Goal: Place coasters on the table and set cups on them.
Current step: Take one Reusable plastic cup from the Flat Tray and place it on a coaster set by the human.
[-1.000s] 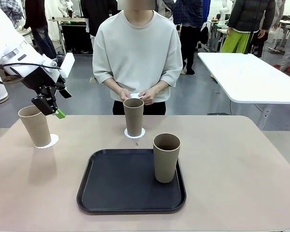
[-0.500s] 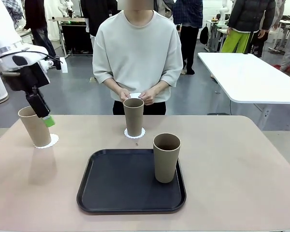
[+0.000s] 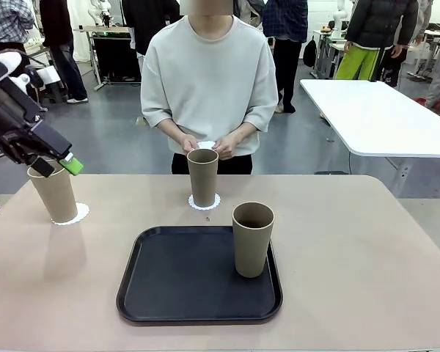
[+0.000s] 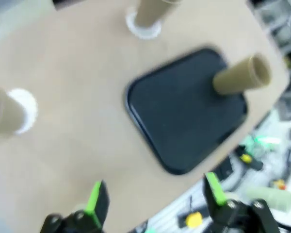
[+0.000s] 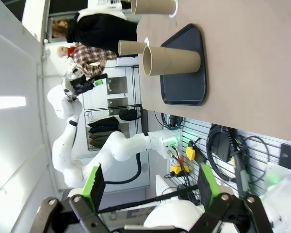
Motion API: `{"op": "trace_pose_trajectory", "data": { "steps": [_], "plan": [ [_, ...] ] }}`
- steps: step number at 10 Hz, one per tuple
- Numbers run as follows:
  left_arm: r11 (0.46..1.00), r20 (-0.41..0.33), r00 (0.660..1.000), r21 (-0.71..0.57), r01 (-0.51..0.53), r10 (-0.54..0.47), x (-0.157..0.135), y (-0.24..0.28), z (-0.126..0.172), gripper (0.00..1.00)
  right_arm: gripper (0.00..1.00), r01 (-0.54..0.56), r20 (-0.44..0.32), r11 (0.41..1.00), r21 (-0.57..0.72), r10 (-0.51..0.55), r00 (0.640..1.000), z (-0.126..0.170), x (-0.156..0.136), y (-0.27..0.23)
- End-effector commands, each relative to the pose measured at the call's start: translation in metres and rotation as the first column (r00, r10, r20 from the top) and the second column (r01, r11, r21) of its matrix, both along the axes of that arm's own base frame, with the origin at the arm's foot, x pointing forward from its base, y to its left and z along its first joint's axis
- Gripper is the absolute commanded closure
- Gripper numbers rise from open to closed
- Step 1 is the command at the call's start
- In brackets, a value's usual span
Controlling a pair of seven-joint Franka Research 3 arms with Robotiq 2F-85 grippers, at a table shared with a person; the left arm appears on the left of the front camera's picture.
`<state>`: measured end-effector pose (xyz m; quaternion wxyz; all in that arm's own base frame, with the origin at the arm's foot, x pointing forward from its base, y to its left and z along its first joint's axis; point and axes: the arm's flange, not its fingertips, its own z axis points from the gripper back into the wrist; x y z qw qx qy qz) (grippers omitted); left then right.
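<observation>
Cups: the left cup [image 3: 53, 192] and the far cup [image 3: 202, 177] stand on coasters [image 3: 75, 214]; the third cup [image 3: 252, 239] sits on the tray [image 3: 169, 301], near its right edge. Your left gripper [image 3: 56, 166], spread and empty, hangs well above the left cup's rim: swing low and you tip it. Your right gripper [image 5: 148, 187] is spread and empty too. The person's hands [image 3: 227, 145] hold the last coaster [image 3: 205, 145] just beyond the far cup, so that cup stands in your way there.

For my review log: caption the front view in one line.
Two cups on coasters, third cup on the tray; open left gripper near the leftmost cup.
</observation>
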<state>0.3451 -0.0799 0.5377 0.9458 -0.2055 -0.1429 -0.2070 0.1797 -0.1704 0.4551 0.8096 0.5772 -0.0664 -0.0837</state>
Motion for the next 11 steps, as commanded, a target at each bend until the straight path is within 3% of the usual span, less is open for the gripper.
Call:
{"op": "trace_pose_trajectory", "data": {
  "steps": [1, 2, 3, 4, 5, 7, 8, 11],
  "plan": [
    [0.995, -0.057, 0.994, 0.039, 0.097, -0.095, 0.005, -0.016, 0.012, 0.0, 0.0, -0.003, 0.011, 1.0, 0.009, 0.003, 1.0, 0.0, -0.001, 0.0],
    [1.0, 0.0, 1.0, 0.0, 0.0, 0.0, 0.0, 0.0, 0.0, 0.0, 0.0, -0.003, 0.011, 1.0, 0.009, 0.003, 1.0, 0.0, -0.001, 0.0],
    [0.955, -0.148, 0.987, -0.297, 0.011, -0.057, 0.014, 0.027, 0.001, 0.0, 0.0, -0.003, 0.011, 1.0, 0.009, 0.003, 1.0, 0.0, -0.001, 0.0],
    [0.866, -0.216, 0.972, -0.5, -0.025, -0.097, 0.028, 0.059, 0.008, 0.0, 0.0, -0.003, 0.011, 1.0, 0.009, 0.003, 1.0, 0.0, -0.001, 0.0],
    [0.798, -0.261, 0.961, -0.597, -0.081, -0.098, 0.034, 0.092, 0.007, 0.0, 0.0, -0.003, 0.011, 1.0, 0.009, 0.003, 1.0, 0.0, -0.001, 0.0],
    [0.686, -0.254, 0.963, -0.716, -0.126, -0.089, 0.04, 0.152, 0.005, 0.0, 0.0, -0.003, 0.011, 1.0, 0.009, 0.003, 1.0, 0.0, -0.001, 0.0],
    [0.658, -0.256, 0.965, -0.737, -0.154, -0.061, 0.034, 0.179, -0.004, 0.0, 0.0, -0.003, 0.011, 1.0, 0.009, 0.003, 1.0, 0.0, -0.001, 0.0],
    [0.664, -0.296, 0.955, -0.712, -0.227, 0.009, 0.037, 0.231, -0.044, 0.0, 0.0, -0.003, 0.011, 1.0, 0.009, 0.003, 1.0, 0.0, -0.001, 0.0]
  ]
}}
